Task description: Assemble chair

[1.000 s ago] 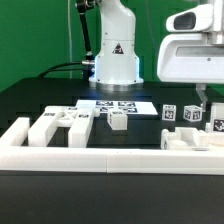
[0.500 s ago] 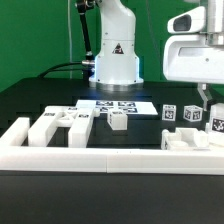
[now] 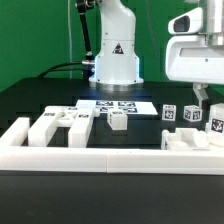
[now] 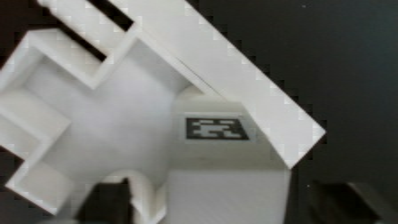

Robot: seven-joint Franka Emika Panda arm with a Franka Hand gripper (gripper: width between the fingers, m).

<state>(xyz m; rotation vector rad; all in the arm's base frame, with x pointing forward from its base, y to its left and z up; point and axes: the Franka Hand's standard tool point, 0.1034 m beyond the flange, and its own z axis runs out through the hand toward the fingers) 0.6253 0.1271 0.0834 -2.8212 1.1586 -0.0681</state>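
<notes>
At the exterior view's right, my gripper (image 3: 203, 98) hangs just above a white chair assembly (image 3: 188, 138) whose upright pieces carry black-and-white tags (image 3: 192, 113). In the wrist view a flat white panel (image 4: 196, 150) with one tag (image 4: 219, 128) lies below, and my gripper (image 4: 222, 203) straddles its edge. The two dark fingers (image 4: 111, 200) stand wide apart, the far one clear of the panel's side over the black table. The jaws are open and hold nothing. More loose white chair pieces (image 3: 50, 128) and a small block (image 3: 117, 120) lie at the exterior view's left and middle.
The marker board (image 3: 118, 105) lies flat in front of the robot base (image 3: 115, 60). A long low white border rail (image 3: 110, 158) runs along the near side of the black table. A green backdrop stands behind.
The jaws have gone from partly open to wider open above the right-hand assembly. My gripper has turned in place, and the tagged part under it has turned and shifted a little.
</notes>
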